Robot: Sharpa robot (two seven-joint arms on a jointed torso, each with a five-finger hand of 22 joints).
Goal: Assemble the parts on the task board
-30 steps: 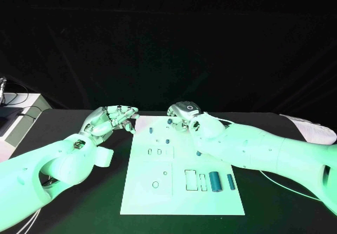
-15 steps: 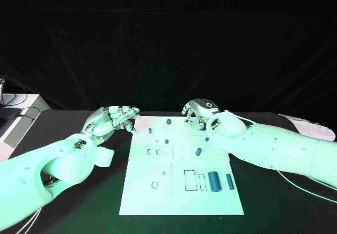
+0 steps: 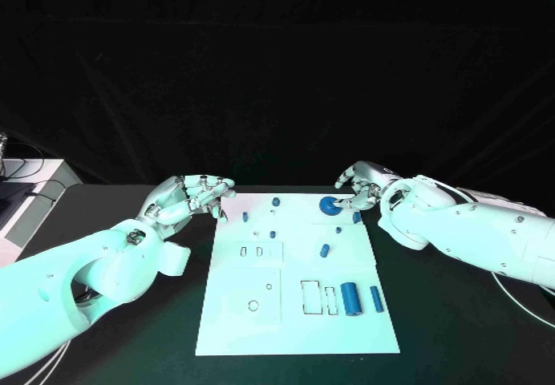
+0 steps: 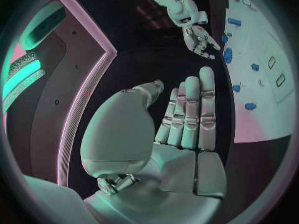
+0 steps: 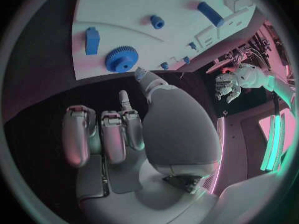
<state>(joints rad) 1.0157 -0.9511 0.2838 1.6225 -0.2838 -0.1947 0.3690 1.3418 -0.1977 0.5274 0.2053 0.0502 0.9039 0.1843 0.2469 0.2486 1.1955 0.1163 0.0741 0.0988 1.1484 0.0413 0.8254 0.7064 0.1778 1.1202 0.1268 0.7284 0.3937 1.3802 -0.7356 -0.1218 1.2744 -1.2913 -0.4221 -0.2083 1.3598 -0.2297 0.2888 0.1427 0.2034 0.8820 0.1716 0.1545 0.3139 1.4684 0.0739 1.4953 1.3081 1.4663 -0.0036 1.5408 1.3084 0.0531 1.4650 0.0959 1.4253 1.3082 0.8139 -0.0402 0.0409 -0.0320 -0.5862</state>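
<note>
In the middle of the black table [image 3: 139,337] lies the white task board [image 3: 266,321], its long side running from near to far. At the far right corner of the board a round blue gear [image 3: 330,205] lies flat, with a small blue block [image 3: 356,216] just beside it to the right. The right hand [image 3: 361,183] hovers low over that corner, fingers apart and loosely bent, holding nothing; in the right wrist view the hand [image 5: 118,134] is clear of the gear [image 5: 121,59] and the block [image 5: 92,40], which both rest on the board [image 5: 124,5].

The left hand [image 3: 191,196] hangs over the table just off the board's far left corner, fingers spread and curled a little, nothing in them. In the left wrist view its fingers [image 4: 190,112] lie straight side by side, open, over the dark table, with the board [image 4: 261,109] off to one side.

Several small blue pegs [image 3: 261,224] stand or lie across the far half of the board, and a short blue piece [image 3: 325,250] lies near the middle. On the near right part a thick blue cylinder [image 3: 350,298] and a thinner blue rod [image 3: 376,299] lie side by side, just right of a rectangular slot [image 3: 311,296]. An oval slot [image 3: 253,305] sits on the near left part
</note>
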